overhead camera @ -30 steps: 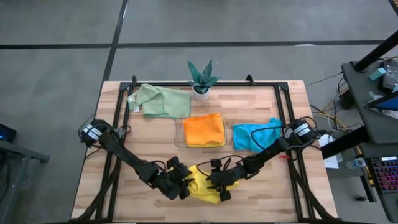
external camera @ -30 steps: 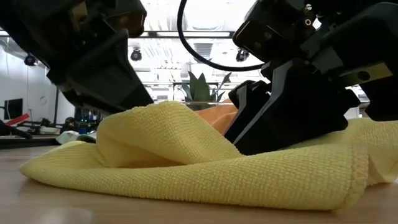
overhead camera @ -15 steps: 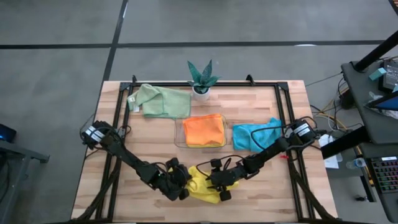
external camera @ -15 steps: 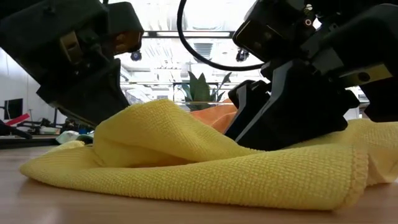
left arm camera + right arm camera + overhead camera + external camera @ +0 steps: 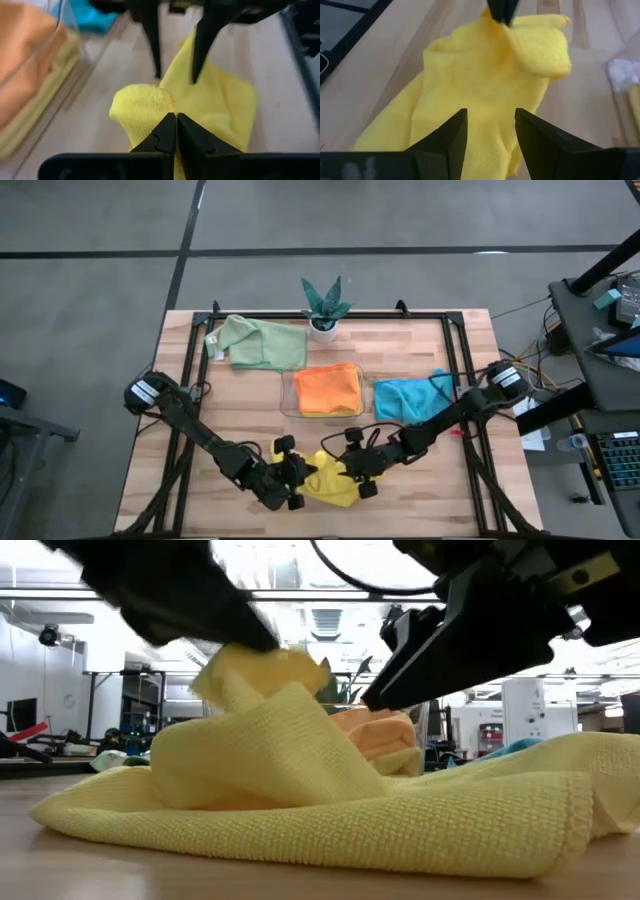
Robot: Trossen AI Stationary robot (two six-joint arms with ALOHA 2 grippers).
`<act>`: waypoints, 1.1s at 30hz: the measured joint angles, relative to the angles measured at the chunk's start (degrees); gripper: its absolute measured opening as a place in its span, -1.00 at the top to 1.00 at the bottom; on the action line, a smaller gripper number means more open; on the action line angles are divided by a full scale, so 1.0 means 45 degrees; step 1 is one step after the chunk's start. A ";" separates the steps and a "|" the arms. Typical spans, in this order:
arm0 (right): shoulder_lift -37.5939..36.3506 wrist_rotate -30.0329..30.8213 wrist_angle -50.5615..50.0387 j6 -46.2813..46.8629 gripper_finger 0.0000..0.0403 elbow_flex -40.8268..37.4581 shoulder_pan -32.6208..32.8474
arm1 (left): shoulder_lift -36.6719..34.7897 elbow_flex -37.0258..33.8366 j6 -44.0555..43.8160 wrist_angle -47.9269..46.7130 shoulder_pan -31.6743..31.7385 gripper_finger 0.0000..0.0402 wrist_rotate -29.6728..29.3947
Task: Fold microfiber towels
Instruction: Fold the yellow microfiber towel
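Note:
A crumpled yellow towel (image 5: 335, 480) lies near the table's front edge, between my two grippers. My left gripper (image 5: 298, 476) is at its left side, shut on a bunched-up part of it (image 5: 147, 102). My right gripper (image 5: 490, 135) hovers open just above the towel's right part (image 5: 485, 80); its fingers touch nothing. Farther back, a pale green towel (image 5: 260, 343) and a teal towel (image 5: 410, 397) lie on the table. An orange towel (image 5: 328, 390) rests in a clear tray. My left gripper pinches a raised fold of the yellow towel (image 5: 159, 111) between its two fingers, at the towel's left part. The fingers come in low from the table's left. The pinched fold stands up as a peak (image 5: 262, 668), and the rest of the towel (image 5: 300, 820) lies slack on the table.
The clear tray (image 5: 288, 402) with the orange towel sits just behind the work spot; in the left wrist view a yellow cloth (image 5: 35, 105) shows under the orange one. A small potted plant (image 5: 323, 308) stands at the far edge. Black frame rails (image 5: 185, 390) run along both table sides.
My left gripper has taken hold of the yellow towel's left fold and raised it into a peak; the rest of the towel stays on the table. My right gripper has risen off the towel and shifted slightly toward the table's far edge, still open.

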 joint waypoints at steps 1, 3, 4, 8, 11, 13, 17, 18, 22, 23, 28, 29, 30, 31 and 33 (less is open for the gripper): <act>-0.0165 0.0019 -0.0343 0.0003 0.23 -0.0003 -0.0002 | -0.0009 0.0080 0.0188 -0.0006 -0.0004 1.00 -0.0131; -0.0508 0.0022 -0.0874 0.0003 0.23 -0.0005 -0.0002 | -0.0010 0.0271 0.0586 -0.0053 -0.0022 1.00 -0.0228; -0.0695 0.0022 -0.1198 0.0019 0.23 -0.0005 -0.0002 | -0.0010 0.0383 0.0830 -0.0022 -0.0024 1.00 -0.0233; -0.1289 0.0010 -0.2368 0.0526 0.23 -0.0005 -0.0002 | -0.0010 0.0946 0.1970 0.0345 -0.0078 1.00 -0.0267; -0.1555 -0.0178 -0.2869 0.0973 0.18 -0.0005 -0.0002 | -0.0010 0.1418 0.2758 0.0364 -0.0149 1.00 -0.0372; -0.1614 -0.0276 -0.2969 0.1314 0.12 -0.0024 0.0022 | -0.0019 0.1653 0.3099 0.0399 -0.0174 1.00 -0.0473; -0.1409 -0.0594 -0.2988 0.1712 0.00 -0.0029 0.0051 | -0.0019 0.2011 0.3254 0.0355 -0.0189 1.00 -0.0570; -0.1300 -0.0700 -0.2981 0.1803 -0.03 -0.0029 0.0051 | -0.0019 0.2141 0.3263 0.0344 -0.0189 1.00 -0.0653; -0.0983 -0.1380 -0.2985 0.2144 -0.10 -0.0029 0.0051 | -0.0248 0.2696 0.3845 0.0339 -0.0329 1.00 -0.1236; -0.0927 -0.1387 -0.3023 0.2229 -0.11 -0.0029 0.0051 | -0.0393 0.2815 0.4115 0.0340 -0.0401 1.00 -0.1289; -0.0876 -0.1405 -0.3407 0.2457 -0.11 -0.0032 0.0051 | -0.1233 0.3214 0.5489 0.0376 -0.0903 1.00 -0.2164; -0.0877 -0.1371 -0.3430 0.2415 -0.09 -0.0034 0.0052 | -0.1370 0.3239 0.5732 0.0353 -0.1006 1.00 -0.2299; -0.0925 -0.1367 -0.3463 0.2380 -0.06 -0.0034 0.0080 | -0.1509 0.3257 0.5878 0.0361 -0.1090 1.00 -0.2318; -0.0976 -0.1367 -0.3542 0.2370 -0.02 -0.0034 0.0076 | -0.1640 0.3256 0.6005 0.0379 -0.1165 1.00 -0.2360; -0.1092 -0.1336 -0.3594 0.2316 0.06 -0.0029 0.0076 | -0.1853 0.3196 0.6250 0.0685 -0.1341 1.00 -0.2490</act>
